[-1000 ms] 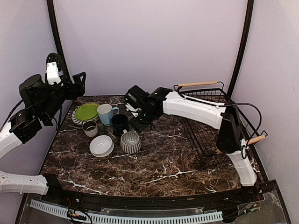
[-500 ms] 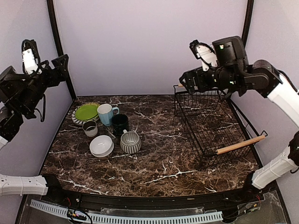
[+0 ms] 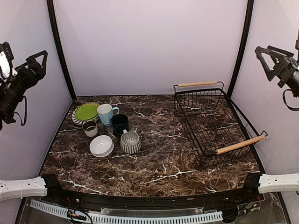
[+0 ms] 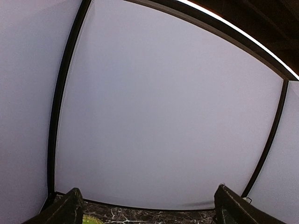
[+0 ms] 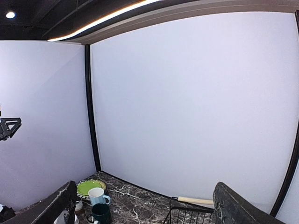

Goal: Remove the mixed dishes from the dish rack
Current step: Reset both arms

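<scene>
Table (image 3: 163,161): dark brown marble-pattern top, white veining, smooth, slight sheen.
Dish rack (image 3: 198,101): thin black wire, metal in appearance, matt coating.
Rack handles (image 3: 240,144): light bare wood rods, smooth.
Lime-green plate (image 3: 86,112): glazed ceramic appearance, glossy.
White bowl (image 3: 101,145): smooth, soft sheen.
Striped grey bowl (image 3: 130,142): ribbed outer wall.
Light blue mug (image 3: 105,113): smooth glaze.
Enclosure walls (image 3: 149,46): pale, plain, matt.

dish rack (image 3: 201,100): black wire
upper plate (image 3: 87,112): lime green
lower plate (image 3: 74,117): white, black-striped
rack-side mug (image 3: 120,123): dark green
other mug (image 3: 105,113): light blue
cup (image 3: 90,129): grey
plain bowl (image 3: 101,146): white
striped bowl (image 3: 130,142): grey
</scene>
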`<state>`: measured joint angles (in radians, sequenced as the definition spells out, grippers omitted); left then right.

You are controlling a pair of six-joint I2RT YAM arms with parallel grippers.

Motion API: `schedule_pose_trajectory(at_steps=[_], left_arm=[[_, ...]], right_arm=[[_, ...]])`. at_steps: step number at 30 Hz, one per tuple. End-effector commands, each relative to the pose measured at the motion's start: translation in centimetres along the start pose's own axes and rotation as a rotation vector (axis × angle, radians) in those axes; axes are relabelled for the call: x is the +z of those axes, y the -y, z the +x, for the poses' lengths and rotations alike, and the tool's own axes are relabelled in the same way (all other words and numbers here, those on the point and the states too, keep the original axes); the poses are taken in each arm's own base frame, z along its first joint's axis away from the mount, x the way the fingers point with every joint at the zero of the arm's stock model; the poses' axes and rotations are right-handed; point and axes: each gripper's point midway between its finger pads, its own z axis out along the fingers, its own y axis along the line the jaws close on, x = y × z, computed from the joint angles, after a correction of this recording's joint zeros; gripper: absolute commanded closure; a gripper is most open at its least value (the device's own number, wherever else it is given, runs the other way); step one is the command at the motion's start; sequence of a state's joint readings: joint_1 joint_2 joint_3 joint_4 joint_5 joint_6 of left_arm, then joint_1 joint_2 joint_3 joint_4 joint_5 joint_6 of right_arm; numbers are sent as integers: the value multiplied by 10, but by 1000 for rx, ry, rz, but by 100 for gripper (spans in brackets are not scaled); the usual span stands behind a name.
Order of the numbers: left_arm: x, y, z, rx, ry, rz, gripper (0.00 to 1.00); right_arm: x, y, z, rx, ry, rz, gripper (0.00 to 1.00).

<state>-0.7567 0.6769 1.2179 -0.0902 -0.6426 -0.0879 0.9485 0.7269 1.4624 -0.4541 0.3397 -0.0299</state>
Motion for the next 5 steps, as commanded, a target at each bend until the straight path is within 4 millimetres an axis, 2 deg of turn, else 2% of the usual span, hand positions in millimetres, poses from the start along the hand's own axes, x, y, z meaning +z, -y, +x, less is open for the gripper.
schedule_pose_trajectory(at_steps=[1,5], left_arm=[[-2,0,3,-8,-33,9,3],[0,5,3,-18,-43,25,3]], right_arm=[[0,2,-4,10,54,15,1],[7,12,13,16,-42,89,1]])
